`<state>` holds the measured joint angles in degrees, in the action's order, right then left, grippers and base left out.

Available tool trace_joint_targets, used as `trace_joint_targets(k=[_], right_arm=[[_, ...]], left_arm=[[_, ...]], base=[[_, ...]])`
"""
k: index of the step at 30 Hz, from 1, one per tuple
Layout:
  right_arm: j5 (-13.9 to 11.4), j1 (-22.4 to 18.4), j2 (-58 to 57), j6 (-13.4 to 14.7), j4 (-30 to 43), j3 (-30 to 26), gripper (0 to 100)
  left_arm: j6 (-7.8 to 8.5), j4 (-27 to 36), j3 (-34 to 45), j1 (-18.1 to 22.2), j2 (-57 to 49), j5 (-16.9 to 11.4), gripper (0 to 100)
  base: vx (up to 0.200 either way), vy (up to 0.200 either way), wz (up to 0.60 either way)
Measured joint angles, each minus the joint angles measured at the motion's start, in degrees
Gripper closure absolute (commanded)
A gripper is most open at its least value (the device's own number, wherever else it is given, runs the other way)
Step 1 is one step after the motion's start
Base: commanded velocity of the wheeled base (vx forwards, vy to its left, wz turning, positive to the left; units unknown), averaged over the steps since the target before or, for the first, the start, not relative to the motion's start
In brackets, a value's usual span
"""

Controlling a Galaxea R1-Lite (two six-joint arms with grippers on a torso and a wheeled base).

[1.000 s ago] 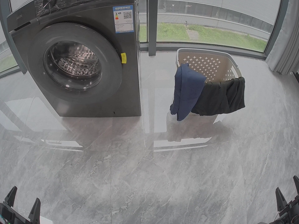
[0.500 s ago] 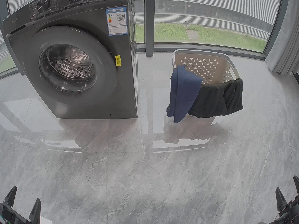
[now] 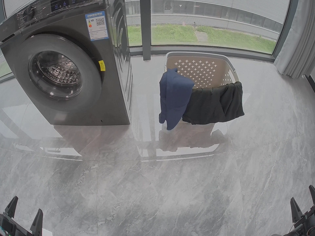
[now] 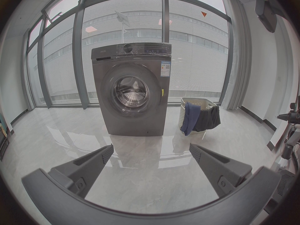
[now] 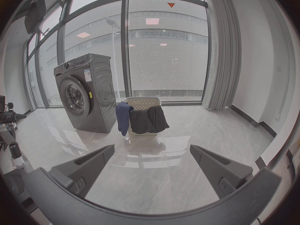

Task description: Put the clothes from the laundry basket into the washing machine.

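Clothes [image 5: 142, 119]: a blue piece [image 3: 174, 97] and a dark piece [image 3: 215, 104] hang over the near rim of the basket [image 3: 198, 54]; they touch side by side, the blue one toward the left hand [image 4: 150, 146]; both lie well ahead of the hands, touched by neither
Basket: pale, with star-shaped holes in its wall; stands on the floor [image 3: 157, 187], well ahead of the right hand [image 5: 152, 146]; apart from the washer [image 3: 110, 92]
Washer: grey front-loader, well ahead of the left hand; its steel drum shows through the round door [image 3: 55, 74]; whether that door is latched I cannot tell
Left hand: well above the floor; fingers spread wide; holding nothing
Right hand: well above the floor; fingers spread wide; holding nothing
Floor: glossy grey stone; mirrors the washer and basket
Window [image 3: 210, 13]: beyond washer and basket, far from both hands; a curtain [image 3: 297, 40] hangs on the right hand's side
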<state>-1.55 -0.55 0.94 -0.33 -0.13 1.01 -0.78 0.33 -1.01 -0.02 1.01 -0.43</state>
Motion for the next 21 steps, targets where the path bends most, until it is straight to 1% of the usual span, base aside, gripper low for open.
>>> trace_joint_targets(k=[6, 18, 21], right_arm=[[0.00, 0.02, -0.01, 0.00, -0.02, 0.00, 0], [0.00, 0.02, -0.01, 0.00, -0.02, 0.00, 0], [0.00, 0.06, -0.01, -0.02, -0.02, 0.00, 0]], left_arm=[[-0.59, 0.00, 0.00, 0.02, 0.00, 0.22, 0], [-0.69, 0.00, 0.00, -0.02, 0.00, 0.24, 0], [-0.72, 0.00, 0.00, 0.02, 0.00, 0.24, 0]], base=[[0.000, 0.000, 0.00], [0.000, -0.200, 0.00], [0.000, 0.000, 0.00]])
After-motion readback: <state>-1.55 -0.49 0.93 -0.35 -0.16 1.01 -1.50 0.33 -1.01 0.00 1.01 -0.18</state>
